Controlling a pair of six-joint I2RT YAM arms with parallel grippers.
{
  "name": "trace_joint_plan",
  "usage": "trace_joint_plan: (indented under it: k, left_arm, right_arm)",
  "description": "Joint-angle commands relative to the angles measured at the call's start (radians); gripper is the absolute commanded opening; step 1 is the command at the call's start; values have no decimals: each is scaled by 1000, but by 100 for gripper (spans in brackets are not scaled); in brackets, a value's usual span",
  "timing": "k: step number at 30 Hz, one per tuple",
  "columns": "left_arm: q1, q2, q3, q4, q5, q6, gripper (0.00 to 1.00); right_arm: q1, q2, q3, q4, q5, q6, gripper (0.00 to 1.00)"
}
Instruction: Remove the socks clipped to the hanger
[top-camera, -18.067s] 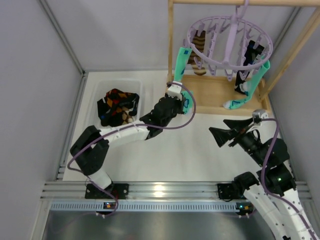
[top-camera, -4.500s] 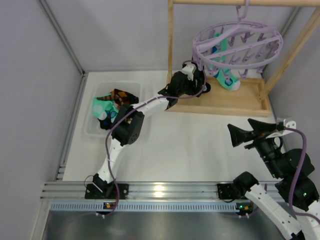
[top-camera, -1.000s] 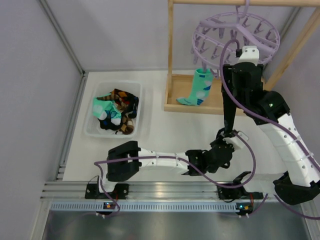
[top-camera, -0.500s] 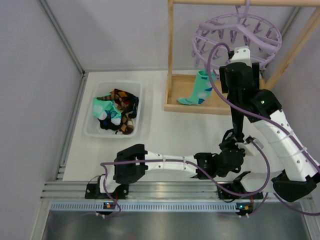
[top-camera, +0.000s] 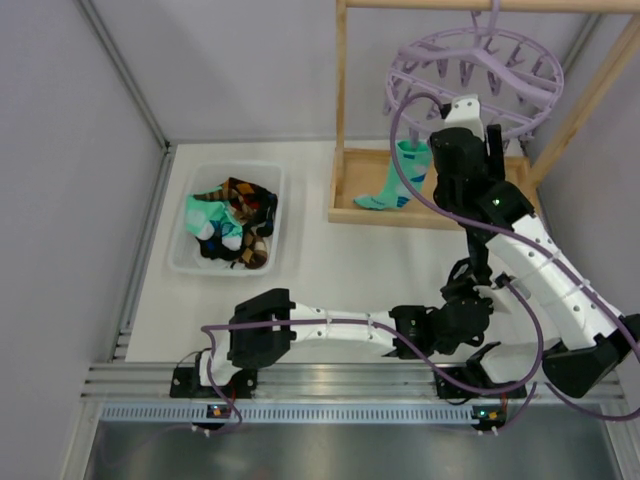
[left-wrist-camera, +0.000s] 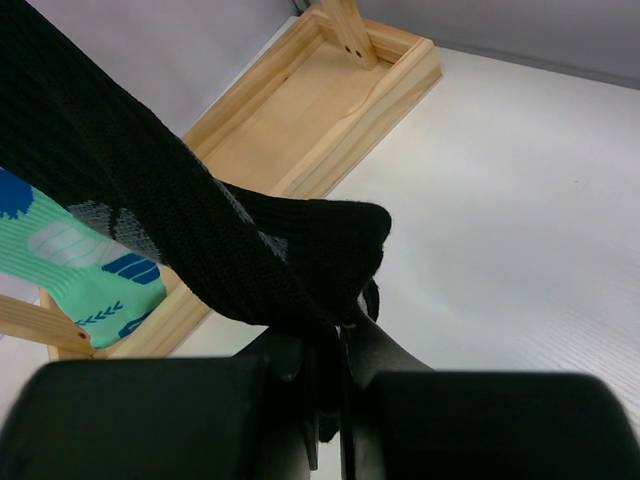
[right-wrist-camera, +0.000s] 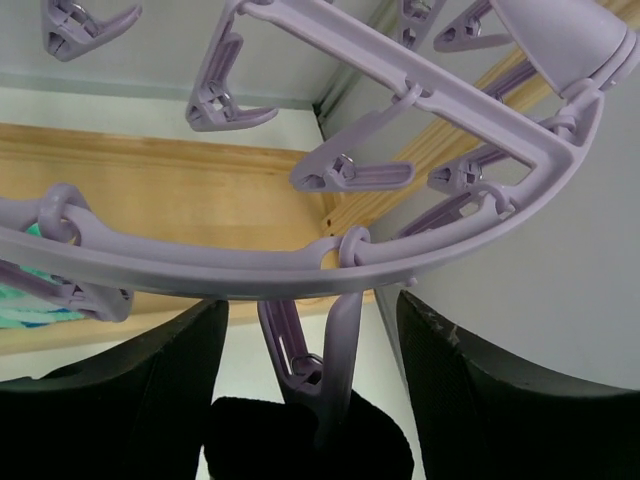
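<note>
Clenches the black sock (left-wrist-camera: 250, 240) in the left gripper (left-wrist-camera: 335, 350) at the near right, holds the right gripper (right-wrist-camera: 310, 380) spread around the clip (right-wrist-camera: 338, 345) under the hanger (right-wrist-camera: 300, 262).

A bin (top-camera: 180, 264) holding socks (top-camera: 228, 214) sits left on the desk (top-camera: 340, 275), the wooden rack (top-camera: 341, 90) at the back right. The hanger (top-camera: 475, 60) hangs from its top bar (top-camera: 420, 4), one sock (top-camera: 400, 180) dangling over its base (top-camera: 362, 172).

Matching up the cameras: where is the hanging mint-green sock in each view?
Top external: mint-green sock at upper centre, over the wooden base.
Left wrist: sock at far left, behind the black sock.
Right wrist: only a green sliver at the lower left edge.
Shared landmark: the wooden base.
</note>
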Motion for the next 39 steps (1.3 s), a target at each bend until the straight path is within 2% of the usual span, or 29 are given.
trace_joint_plan:
  k: [1,5,8,12,18,19,22,23,25,28,30,31,35,36,38,39]
  left_arm:
    - [-21,5,31,-4,29,-1,0]
    - [-21,8,29,-3,35,-7,0]
    - [-21,5,21,-4,46,-25,0]
    - [-21,8,12,-4,50,-33,0]
    - [-18,-24,-53,-1,76,-119,0]
    - [-17,-32,-67,-1,78,-149,0]
    - [-14,-76,-129,-3,41,-191,0]
    - [-6,-145,-174,-3,18,-217,0]
    - [6,-208,-233,-21,0,-260,0]
    - [65,-352,-357,-151,1,-401,0]
    - [98,-426,-400,-204,-19,-481,0]
    - [129,-498,-435,-310,-28,-505,0]
    - [239,-702,-511,-512,-28,-669,0]
    - [306,-789,-525,-543,-1,-691,0]
    - [388,-868,-561,-610,21,-731,0]
    - [478,-926,-566,-624,70,-733,0]
  right_arm:
    - [8,-3,-7,130,57,-49,64]
    - [6,18,-4,148,66,-72,57]
    - [8,26,-3,159,74,-80,47]
    - [8,27,4,148,60,-68,21]
    - [9,-2,-15,142,27,-34,15]
    - [9,-6,-16,140,19,-31,16]
    - [8,-19,-22,117,-10,1,34]
    - [5,-28,-29,110,-35,18,44]
    - [3,-40,-35,99,-52,38,50]
    - [-3,-77,-53,90,-81,67,62]
    - [-6,-113,-76,96,-107,81,63]
    - [-6,-126,-88,94,-130,85,66]
    - [-6,-209,-116,76,-180,113,71]
    - [-6,-226,-121,65,-190,113,73]
    - [-6,-287,-148,67,-216,156,73]
    - [-6,-310,-160,73,-222,162,73]
